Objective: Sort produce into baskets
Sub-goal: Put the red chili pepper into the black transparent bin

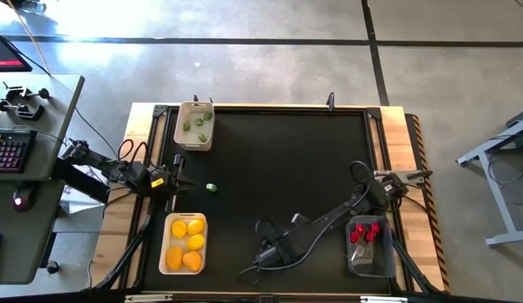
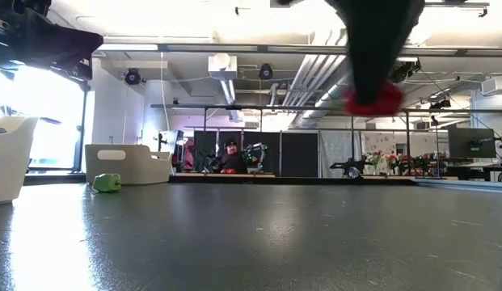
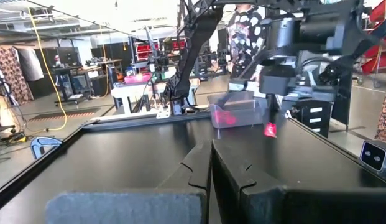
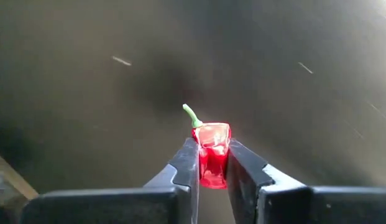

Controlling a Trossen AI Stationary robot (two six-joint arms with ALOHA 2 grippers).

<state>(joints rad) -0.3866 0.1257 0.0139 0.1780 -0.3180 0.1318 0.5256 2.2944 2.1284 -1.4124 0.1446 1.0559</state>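
Note:
My right gripper (image 4: 212, 163) is over the mat's near middle (image 1: 274, 246), shut on a small red pepper (image 4: 211, 149) with a green stem. It also shows in the low view (image 2: 373, 101) and the left wrist view (image 3: 270, 129). My left gripper (image 3: 211, 163) is shut and empty, raised well above the mat's left side (image 1: 178, 178), next to a loose green piece (image 1: 211, 188) that lies on the mat (image 2: 107, 183). The beige-white tub (image 1: 196, 124) holds green pieces. The white tray (image 1: 184, 243) holds yellow-orange ovals. The transparent bin (image 1: 370, 246) holds red pieces. My right gripper pinches the red pepper by two opposite sides (image 4: 201, 163) between its two fingers. The fingers come from above, pointing down. The pepper's stem end (image 4: 190, 115) sticks out past the fingertips. The pepper hangs lifted clear of the mat (image 2: 373, 101).
The black mat (image 1: 286, 160) is bare across its middle and far right. The tub stands at the far left corner, the tray at the near left, the transparent bin at the near right. Wooden table edges (image 1: 413, 168) flank the mat. A desk with a keyboard (image 1: 13, 151) stands to the left.

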